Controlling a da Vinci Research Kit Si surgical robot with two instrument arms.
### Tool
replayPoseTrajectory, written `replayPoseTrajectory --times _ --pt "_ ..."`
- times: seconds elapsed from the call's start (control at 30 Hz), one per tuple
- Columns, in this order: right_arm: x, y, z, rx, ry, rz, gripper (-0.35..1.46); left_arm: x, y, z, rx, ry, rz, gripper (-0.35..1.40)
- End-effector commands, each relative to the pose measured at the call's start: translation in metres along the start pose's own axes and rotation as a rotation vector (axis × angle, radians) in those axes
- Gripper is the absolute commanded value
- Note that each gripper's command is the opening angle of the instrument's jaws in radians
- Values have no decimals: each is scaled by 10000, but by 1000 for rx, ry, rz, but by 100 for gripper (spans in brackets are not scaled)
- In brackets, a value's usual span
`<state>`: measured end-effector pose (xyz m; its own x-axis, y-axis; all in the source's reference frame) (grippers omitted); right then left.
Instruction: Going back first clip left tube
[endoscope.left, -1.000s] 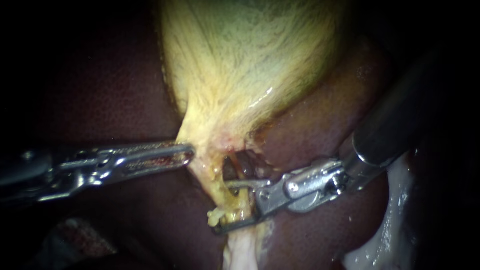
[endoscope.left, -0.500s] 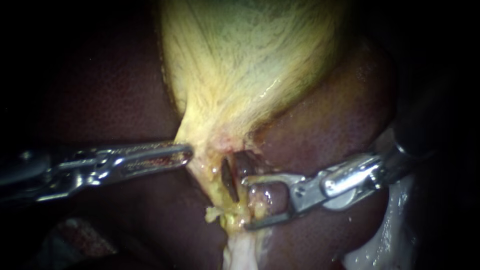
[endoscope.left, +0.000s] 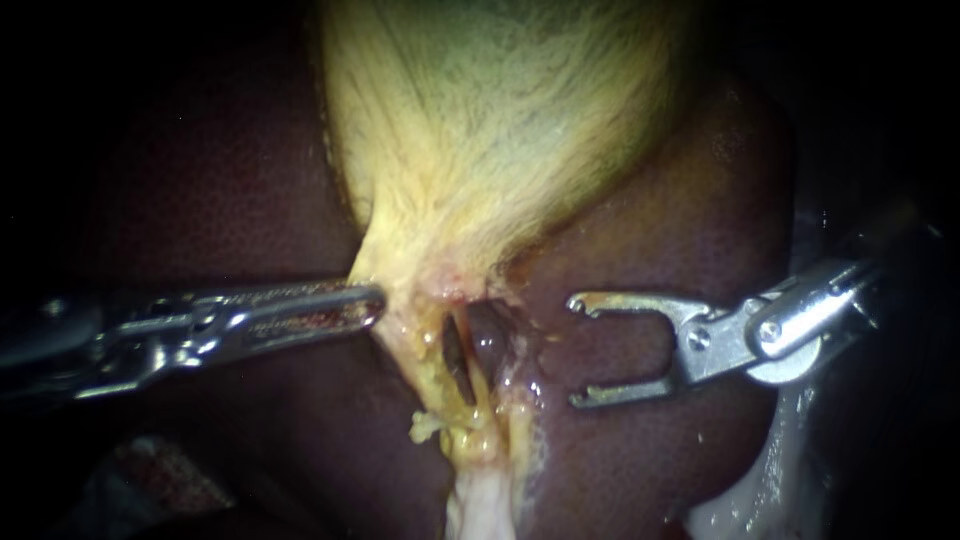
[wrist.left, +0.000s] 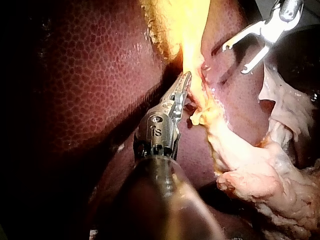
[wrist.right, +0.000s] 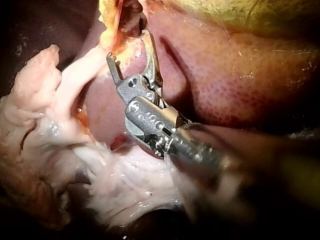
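The yellow gallbladder (endoscope.left: 500, 130) narrows down to the left tube (endoscope.left: 437, 372), a yellow strand with a dark narrow slit (endoscope.left: 456, 358) beside it. I cannot make out a clip on it. My left instrument (endoscope.left: 372, 305) comes in level from the left, its jaws shut on the edge of the gallbladder's neck; the left wrist view shows its tip (wrist.left: 186, 82) in the yellow tissue. My right instrument (endoscope.left: 577, 350) stands to the right of the tube and apart from it. Its jaws are open and hold nothing, as in the left wrist view (wrist.left: 234, 58) and its own view (wrist.right: 127, 45).
Dark red liver (endoscope.left: 200, 200) lies on both sides of the gallbladder and under the open jaws. Pale, wet, loose tissue (endoscope.left: 790, 430) hangs below the right instrument's shaft and spreads beside it (wrist.right: 65, 130). More pale tissue trails from the tube's lower end (wrist.left: 260, 165).
My right instrument has drawn back to the right, from straddling the left tube to well clear of it, jaws open throughout. My left instrument has held still.
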<state>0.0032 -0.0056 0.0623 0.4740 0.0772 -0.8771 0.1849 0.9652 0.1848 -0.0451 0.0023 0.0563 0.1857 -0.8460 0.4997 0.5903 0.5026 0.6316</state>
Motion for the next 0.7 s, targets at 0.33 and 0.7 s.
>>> replayPoseTrajectory --times 0.33,0.7 --pt "-1 -2 -3 6 3 -1 60 17 18 40 -9 -6 7 -5" --pt "-1 -4 -6 7 3 -2 60 41 4 77 13 20 23 -5"
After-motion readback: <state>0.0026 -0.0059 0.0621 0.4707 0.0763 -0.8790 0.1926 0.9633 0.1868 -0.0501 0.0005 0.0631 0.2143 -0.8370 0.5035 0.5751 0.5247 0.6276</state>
